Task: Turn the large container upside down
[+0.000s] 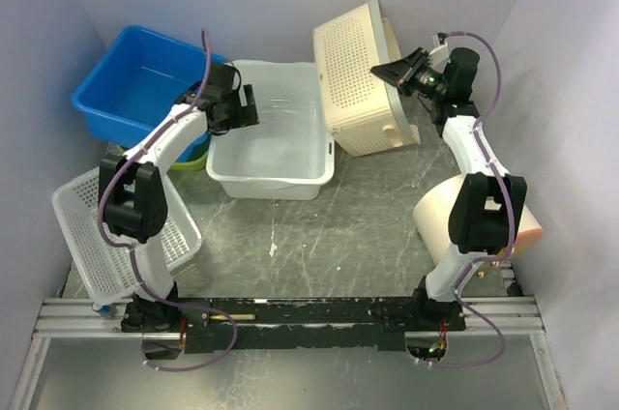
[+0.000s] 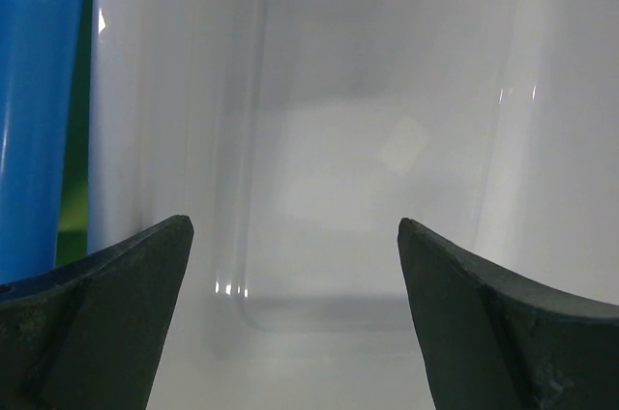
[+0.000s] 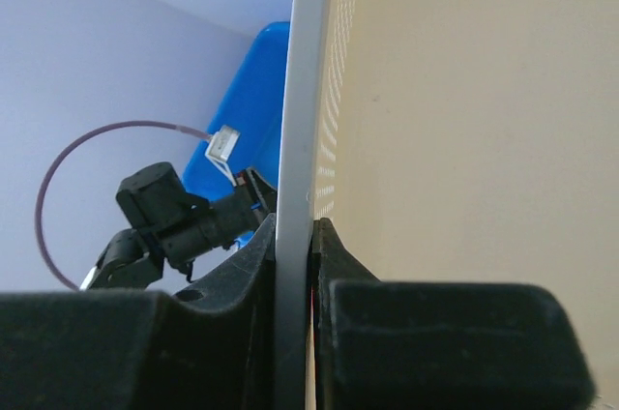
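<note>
Fingers on your right arm (image 1: 385,71) are clamped shut on the white rim (image 3: 295,91) of the cream basket (image 1: 356,72), one either side of the wall. That basket stands up on edge on the surface (image 1: 368,226), tilted. Its bulk is just beyond those fingertips, and its long axis runs near to far. Your right arm owns this one. The left fingers (image 1: 244,108) hang spread open over the white tub (image 1: 271,183), holding nothing, with the tub's right rim between them and the basket. I reckon the roll should carry on away from the right fingers; mind that tub alongside.
</note>
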